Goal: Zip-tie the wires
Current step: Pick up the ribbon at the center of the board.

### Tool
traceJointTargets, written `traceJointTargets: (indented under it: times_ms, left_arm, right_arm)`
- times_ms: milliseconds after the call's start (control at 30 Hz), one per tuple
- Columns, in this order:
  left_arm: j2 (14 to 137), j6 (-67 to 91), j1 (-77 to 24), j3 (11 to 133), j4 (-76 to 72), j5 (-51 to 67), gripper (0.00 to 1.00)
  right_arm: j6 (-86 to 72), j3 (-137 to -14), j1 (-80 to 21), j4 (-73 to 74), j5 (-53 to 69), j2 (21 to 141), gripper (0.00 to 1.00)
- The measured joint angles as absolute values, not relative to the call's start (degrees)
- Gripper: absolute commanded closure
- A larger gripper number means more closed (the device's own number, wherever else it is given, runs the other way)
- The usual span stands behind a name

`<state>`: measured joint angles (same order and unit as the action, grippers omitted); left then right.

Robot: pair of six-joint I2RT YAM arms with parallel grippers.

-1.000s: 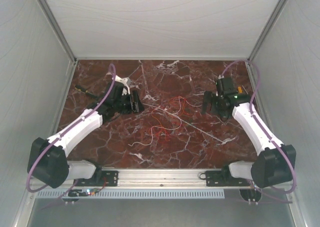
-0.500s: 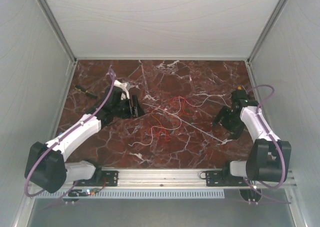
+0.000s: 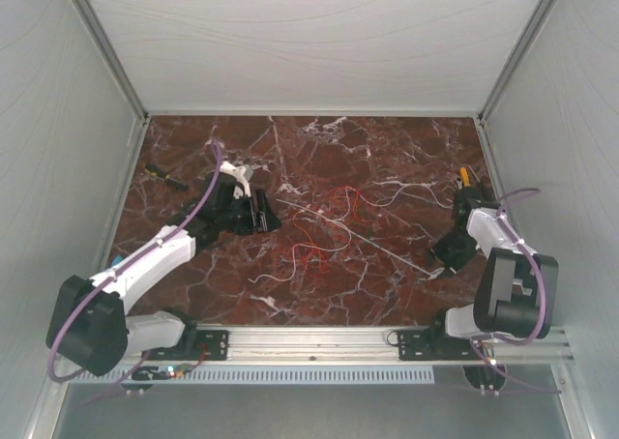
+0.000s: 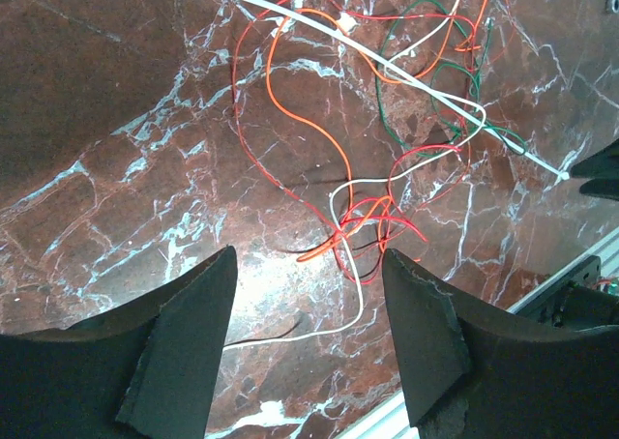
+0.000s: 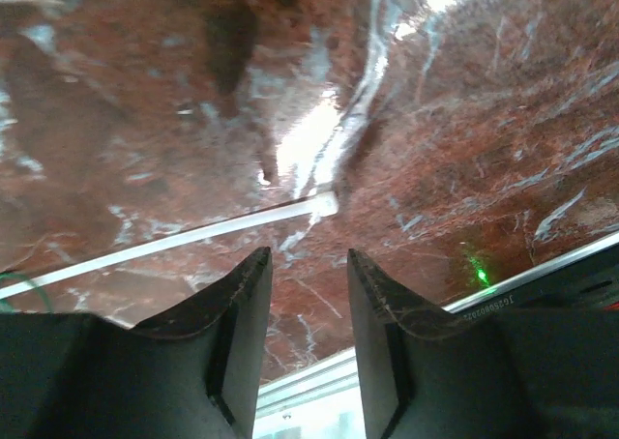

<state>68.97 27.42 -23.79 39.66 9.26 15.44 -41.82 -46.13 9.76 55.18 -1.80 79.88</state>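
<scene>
The wires (image 3: 324, 228) lie in loose red, orange, white and green curls mid-table, with a knot of them (image 4: 360, 228) just beyond my left gripper (image 4: 308, 257). That gripper (image 3: 259, 210) is open and hangs above the marble left of the tangle. The zip tie (image 3: 387, 249), a straight pale strip (image 4: 387, 60), runs diagonally across the wires toward the near right. Its squared end (image 5: 327, 205) lies just ahead of my right gripper (image 5: 307, 253). That gripper (image 3: 448, 253) is low over the table, its jaws a narrow gap apart with nothing between them.
A small black and yellow tool (image 3: 162, 175) lies at the far left of the marble table (image 3: 387, 139). White walls close in three sides. An aluminium rail (image 3: 309, 337) runs along the near edge, close under my right gripper.
My right arm has pulled back from the middle right to the near right, at the zip tie's end, and its jaws have narrowed a lot. The left arm has barely moved.
</scene>
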Motion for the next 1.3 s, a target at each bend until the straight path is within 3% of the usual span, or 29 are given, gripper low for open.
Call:
traceJointTargets:
  times_ms: [333,1133,1300]
  left_arm:
    - [69.58,27.14,-23.79,40.10,9.32,15.97,0.38]
    - [69.19,26.55,-23.79,40.10,9.50,16.43,0.38]
    - [69.14,26.55,-23.79,40.10,9.52,16.43,0.38]
  right_arm:
    - [-41.69,-40.34,13.41,51.16,-2.00,80.05,0.75]
    - [-39.24,-44.45,14.17,48.53,-1.74,82.17,0.76]
    - [-39.18,-43.59,14.63,48.12,-1.74,82.37,0.81]
